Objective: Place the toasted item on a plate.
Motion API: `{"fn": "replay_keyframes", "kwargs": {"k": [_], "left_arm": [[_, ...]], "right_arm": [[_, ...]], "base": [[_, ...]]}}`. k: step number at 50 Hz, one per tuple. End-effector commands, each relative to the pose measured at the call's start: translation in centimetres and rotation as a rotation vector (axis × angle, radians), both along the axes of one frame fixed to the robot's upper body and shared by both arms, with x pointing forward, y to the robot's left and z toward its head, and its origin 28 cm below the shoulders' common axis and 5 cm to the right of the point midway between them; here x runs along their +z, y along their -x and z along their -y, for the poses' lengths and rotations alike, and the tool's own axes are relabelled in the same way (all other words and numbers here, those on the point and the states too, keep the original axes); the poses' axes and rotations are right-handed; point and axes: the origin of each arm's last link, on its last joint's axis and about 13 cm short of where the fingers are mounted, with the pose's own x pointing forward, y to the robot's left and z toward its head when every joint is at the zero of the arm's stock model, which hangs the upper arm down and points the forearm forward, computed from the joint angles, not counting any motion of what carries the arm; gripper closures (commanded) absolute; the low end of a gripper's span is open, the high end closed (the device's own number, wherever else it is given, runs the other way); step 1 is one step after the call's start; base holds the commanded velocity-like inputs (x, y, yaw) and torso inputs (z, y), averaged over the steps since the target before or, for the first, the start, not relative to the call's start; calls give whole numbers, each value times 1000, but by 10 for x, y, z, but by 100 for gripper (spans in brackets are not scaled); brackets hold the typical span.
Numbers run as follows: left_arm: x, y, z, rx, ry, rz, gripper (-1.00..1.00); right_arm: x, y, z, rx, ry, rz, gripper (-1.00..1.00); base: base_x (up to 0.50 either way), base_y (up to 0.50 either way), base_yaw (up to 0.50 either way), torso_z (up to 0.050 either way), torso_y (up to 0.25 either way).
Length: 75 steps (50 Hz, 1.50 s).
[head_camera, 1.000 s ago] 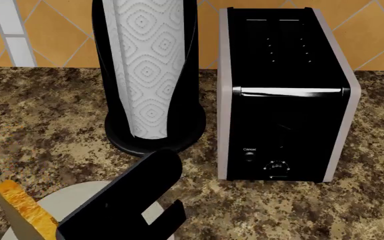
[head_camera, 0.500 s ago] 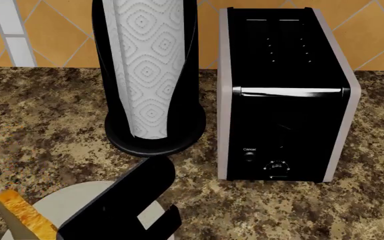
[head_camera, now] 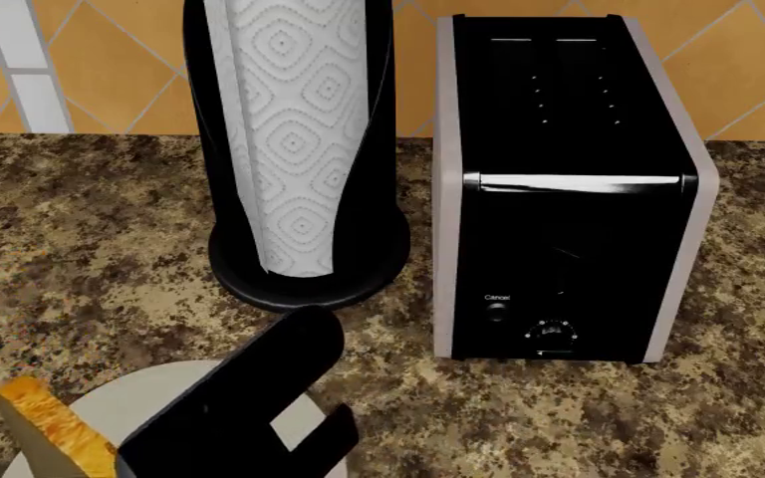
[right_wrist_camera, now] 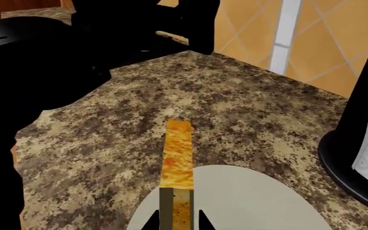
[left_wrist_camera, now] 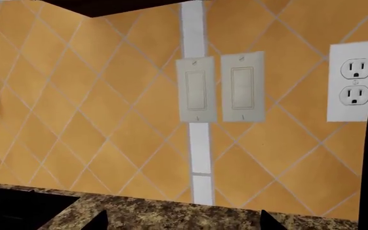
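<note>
The toasted item (right_wrist_camera: 177, 158), a thin slice with a golden-orange mottled crust, stands on edge between my right gripper's (right_wrist_camera: 176, 222) two fingertips, which are shut on it. It hangs over the left rim of the cream plate (right_wrist_camera: 254, 201), and its far end reaches past the rim over the counter. In the head view the slice (head_camera: 45, 423) shows at the bottom left beside the plate (head_camera: 156, 398), with the right arm's black body (head_camera: 243, 393) across the plate. My left gripper (left_wrist_camera: 182, 223) is open, its tips wide apart, facing the tiled wall with nothing between them.
A black paper-towel holder (head_camera: 303, 149) stands just behind the plate, and its base (right_wrist_camera: 356, 153) sits close to the plate's rim. A black toaster (head_camera: 569, 199) with silver sides stands to its right. The wall holds two switches (left_wrist_camera: 219, 86) and an outlet (left_wrist_camera: 355, 81).
The right gripper and the slice have sunk a little toward the plate. The toaster and the towel holder have not moved.
</note>
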Motion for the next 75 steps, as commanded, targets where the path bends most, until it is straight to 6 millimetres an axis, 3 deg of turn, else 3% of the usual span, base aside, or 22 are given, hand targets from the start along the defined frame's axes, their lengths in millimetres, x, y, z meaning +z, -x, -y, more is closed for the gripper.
{"fn": "replay_keyframes", "kwargs": {"k": [1, 48, 75], "left_arm": [[-1, -1, 0, 9, 13, -10, -100], [-6, -1, 1, 7, 13, -17, -100], [-8, -2, 1, 6, 18, -18, -100]], "right_arm": [[6, -4, 0, -12, -12, 13, 100], [-32, -51, -16, 2, -57, -142, 100], [-51, -57, -22, 15, -9, -174, 100]], "base": [[0, 0, 0, 0, 0], [0, 0, 0, 0, 0], [0, 0, 0, 0, 0]]}}
